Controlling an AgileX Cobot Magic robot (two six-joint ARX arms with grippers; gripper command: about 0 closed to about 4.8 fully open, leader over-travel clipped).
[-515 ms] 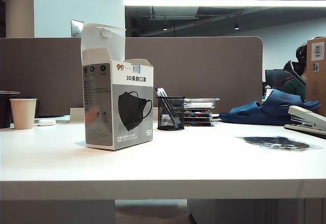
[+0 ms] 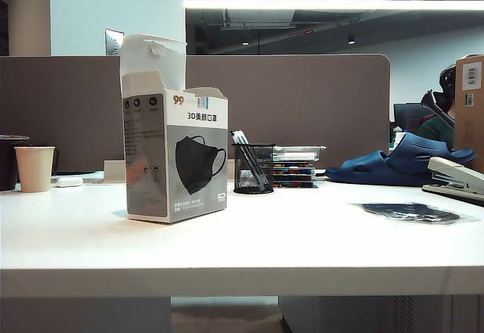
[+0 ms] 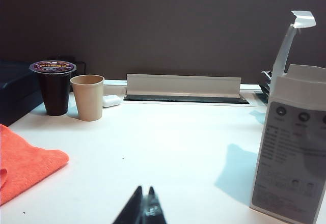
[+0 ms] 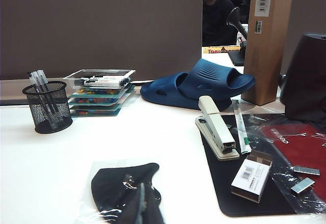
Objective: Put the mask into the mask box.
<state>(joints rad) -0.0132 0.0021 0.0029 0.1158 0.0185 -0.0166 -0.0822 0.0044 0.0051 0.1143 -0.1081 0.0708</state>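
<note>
Both pairs of jaws are pressed together with nothing between them. The left gripper [image 3: 144, 211] is held high, facing bare white table [image 3: 168, 147], well short of the mask box [image 3: 298, 147]; the right gripper [image 4: 144, 208] is poised high up, short of the mask [image 4: 119, 183], which is seen lying flat in its clear wrapper (no contact can be made out).

The box is stood upright with its top flaps [image 2: 155, 57] raised, so the mouth is left open from above, presumably for a drop-in.

Between mask [image 2: 410, 212] and box [image 2: 175, 159] a wide strip of clear table is offered. A mesh pen cup [image 4: 47, 107], stapler [image 4: 216, 127] and blue slipper [image 4: 198, 86] are kept behind and beside that path. A paper cup [image 3: 87, 96] and orange cloth [image 3: 25, 158] are set on the box's far side.
</note>
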